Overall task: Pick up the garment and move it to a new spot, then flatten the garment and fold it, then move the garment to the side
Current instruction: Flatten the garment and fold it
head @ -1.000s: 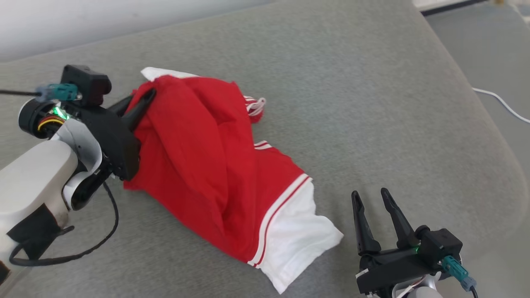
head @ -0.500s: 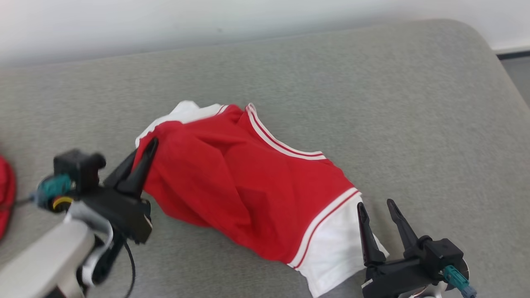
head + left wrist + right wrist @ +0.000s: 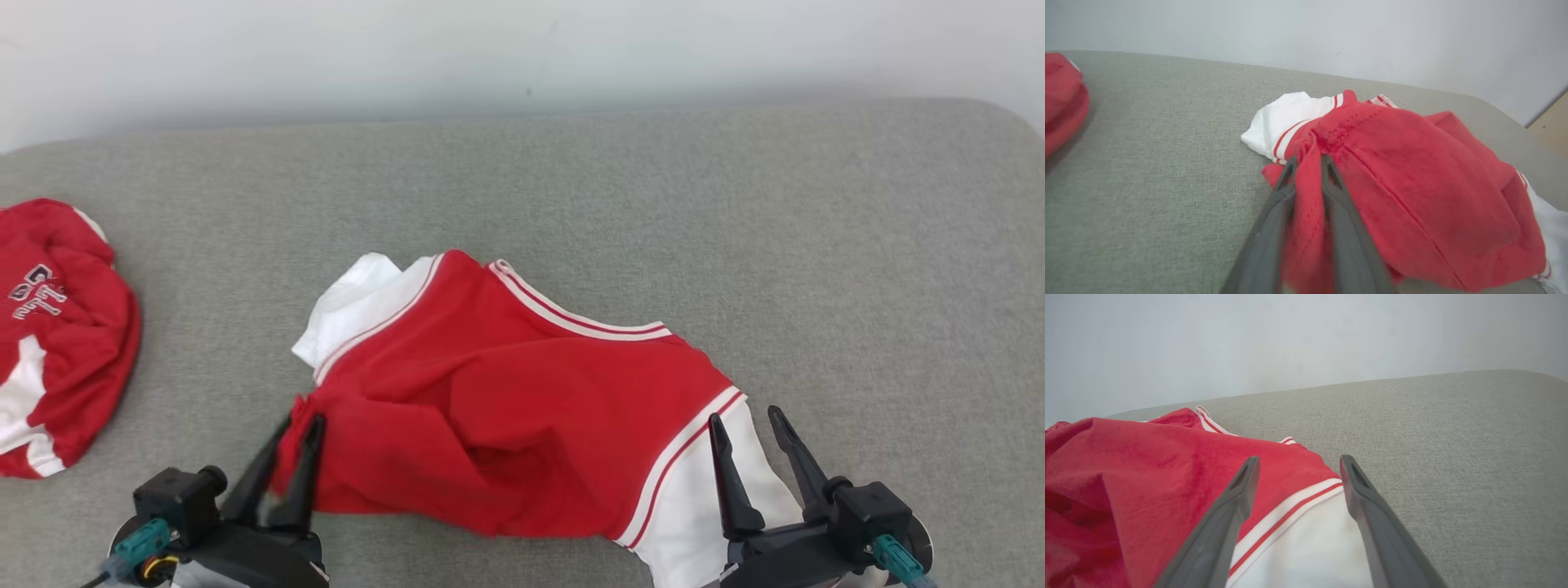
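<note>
Garment (image 3: 506,408) lower centre, bunched; left gripper (image 3: 301,420) pinches its edge, right gripper (image 3: 744,414) spread. Release sloppily and you snag cloth, re-crumpling it.

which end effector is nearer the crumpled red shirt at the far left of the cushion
Left. The left end effector pinches the hem of the spread shirt, right of the crumpled shirt; the right end effector hangs open over the white sleeve, farther right.
</note>
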Controlling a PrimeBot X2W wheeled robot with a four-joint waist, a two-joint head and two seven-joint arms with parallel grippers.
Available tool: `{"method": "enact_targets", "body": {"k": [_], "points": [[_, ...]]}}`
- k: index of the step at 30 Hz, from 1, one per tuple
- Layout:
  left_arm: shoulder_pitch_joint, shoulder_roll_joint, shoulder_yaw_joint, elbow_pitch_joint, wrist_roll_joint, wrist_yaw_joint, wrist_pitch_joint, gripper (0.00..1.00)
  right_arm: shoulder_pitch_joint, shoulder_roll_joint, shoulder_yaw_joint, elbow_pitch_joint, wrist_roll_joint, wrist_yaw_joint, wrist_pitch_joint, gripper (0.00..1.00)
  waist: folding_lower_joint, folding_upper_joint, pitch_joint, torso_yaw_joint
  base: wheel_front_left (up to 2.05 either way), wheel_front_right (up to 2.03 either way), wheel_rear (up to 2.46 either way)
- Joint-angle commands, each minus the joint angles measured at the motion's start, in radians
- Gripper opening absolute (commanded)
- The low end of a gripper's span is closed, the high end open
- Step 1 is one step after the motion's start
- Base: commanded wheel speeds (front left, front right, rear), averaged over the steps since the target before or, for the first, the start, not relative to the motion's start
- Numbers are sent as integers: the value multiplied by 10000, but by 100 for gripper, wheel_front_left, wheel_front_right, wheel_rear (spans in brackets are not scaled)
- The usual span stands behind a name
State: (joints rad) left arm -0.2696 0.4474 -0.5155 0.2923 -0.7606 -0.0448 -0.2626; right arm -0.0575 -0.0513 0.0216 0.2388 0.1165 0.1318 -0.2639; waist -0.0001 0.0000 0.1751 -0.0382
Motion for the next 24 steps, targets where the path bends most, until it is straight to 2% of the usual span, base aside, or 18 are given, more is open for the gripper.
{"method": "enact_targets", "body": {"k": [1, 5, 6, 12, 21, 24], "points": [[227, -166, 295, -14, 305, -73, -31, 100, 108, 23, 4, 1, -38, -22, -8, 100, 1, 0, -163, 163, 0, 0, 0], [625, -693, 1314, -229, 1102, -262, -31, 100, 187, 24, 20, 37, -34, -22, -8, 100, 1, 0, -316, 267, 0, 0, 0], [827, -908, 1819, -359, 1429, -382, -32, 100, 230, 24, 16, 54, -20, -22, -8, 100, 1, 0, -400, 311, 0, 0, 0], [1289, -1339, 2832, -581, 2204, -666, -32, 100, 369, 24, 5, 84, 41, -22, -8, 100, 1, 0, -624, 414, 0, 0, 0], [1668, -1635, 2967, -784, 2876, -820, -32, 100, 479, 25, 17, 75, 0, -22, -8, 100, 1, 0, -765, 474, 0, 0, 0], [1635, -1516, 2739, -740, 3280, -847, -32, 100, 518, 23, 31, 70, -2, -22, -8, 100, 1, 0, -792, 462, 0, 0, 0]]}}
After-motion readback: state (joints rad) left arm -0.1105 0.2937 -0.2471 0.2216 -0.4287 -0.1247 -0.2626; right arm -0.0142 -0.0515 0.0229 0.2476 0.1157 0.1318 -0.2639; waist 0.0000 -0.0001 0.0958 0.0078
